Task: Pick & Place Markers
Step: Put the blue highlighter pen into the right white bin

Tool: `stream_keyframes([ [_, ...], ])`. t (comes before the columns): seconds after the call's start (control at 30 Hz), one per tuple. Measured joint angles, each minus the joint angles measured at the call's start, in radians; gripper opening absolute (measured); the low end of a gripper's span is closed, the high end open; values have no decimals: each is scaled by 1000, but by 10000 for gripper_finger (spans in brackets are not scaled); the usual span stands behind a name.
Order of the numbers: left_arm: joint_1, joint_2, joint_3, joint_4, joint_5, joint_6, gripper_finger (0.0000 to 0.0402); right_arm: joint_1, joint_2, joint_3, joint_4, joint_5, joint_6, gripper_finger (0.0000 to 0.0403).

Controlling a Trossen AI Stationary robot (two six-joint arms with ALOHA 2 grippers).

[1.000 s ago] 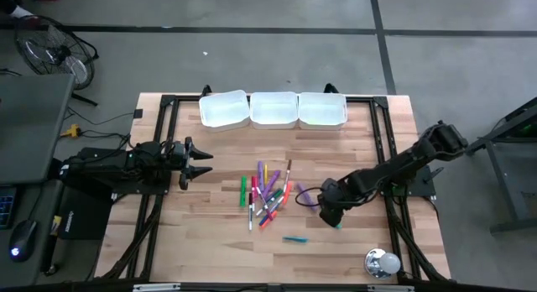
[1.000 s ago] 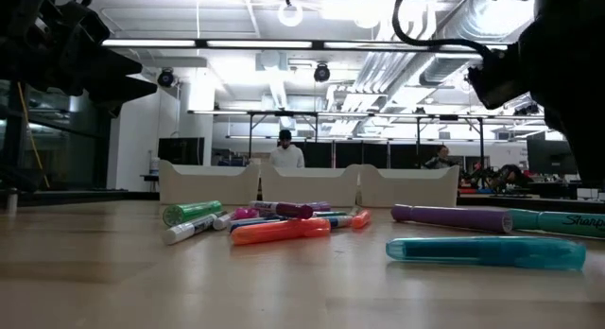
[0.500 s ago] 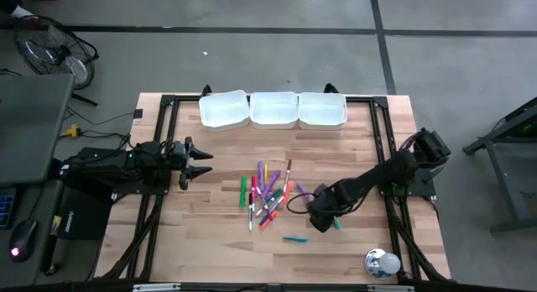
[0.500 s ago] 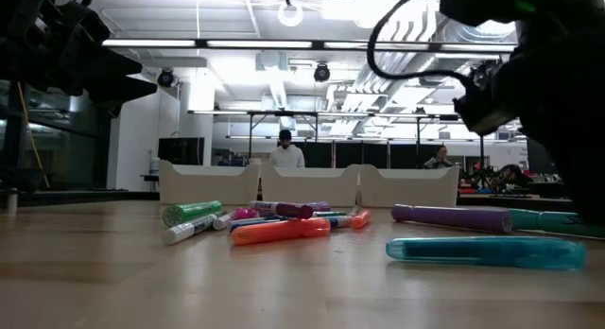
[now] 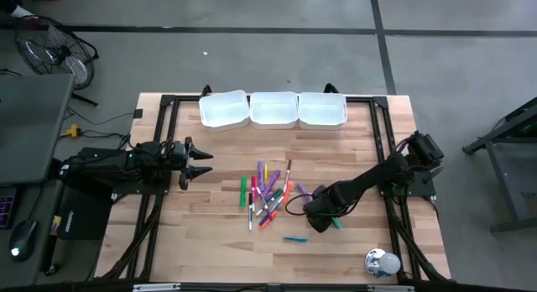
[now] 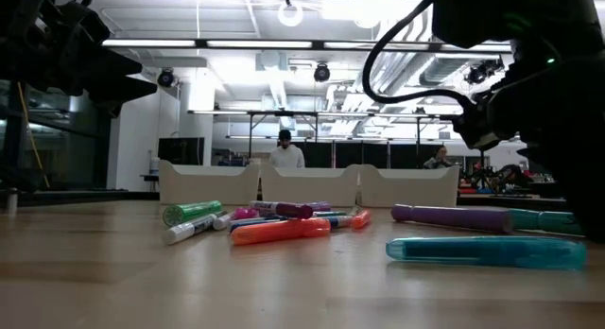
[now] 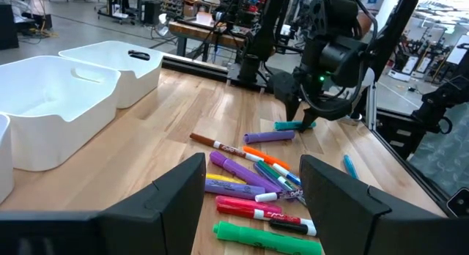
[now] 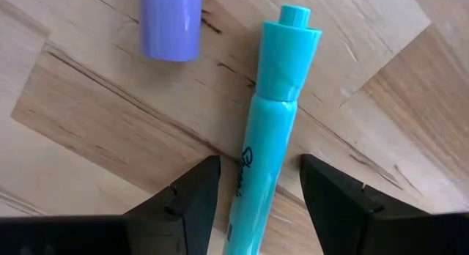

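Observation:
A heap of coloured markers (image 5: 267,196) lies flat on the wooden table, also seen in the left wrist view as the markers (image 7: 256,189). To its right lie a purple marker (image 5: 304,191) and a teal marker (image 8: 268,130). My right gripper (image 5: 320,216) is low over this teal marker, open, with one finger on each side of its barrel and a gap showing at both. A second teal marker (image 5: 294,239) lies alone nearer the near edge. My left gripper (image 5: 198,162) waits open at the table's left, clear of the heap.
Three white trays (image 5: 274,109) stand in a row along the far edge. A shiny round object (image 5: 382,263) sits near the near right corner. Bare wood lies between the heap and the trays, and left of the heap.
My right gripper has shifted a little toward the table's left, and its arm has drawn in from the right edge. The markers lie where they were.

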Motion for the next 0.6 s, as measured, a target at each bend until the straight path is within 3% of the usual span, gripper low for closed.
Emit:
stream_keyframes([
  [0.27,0,0,0,0,0,0,220,0,4,-1,11,-15,95,172],
  [0.6,0,0,0,0,0,0,220,0,4,-2,26,-27,116,90],
])
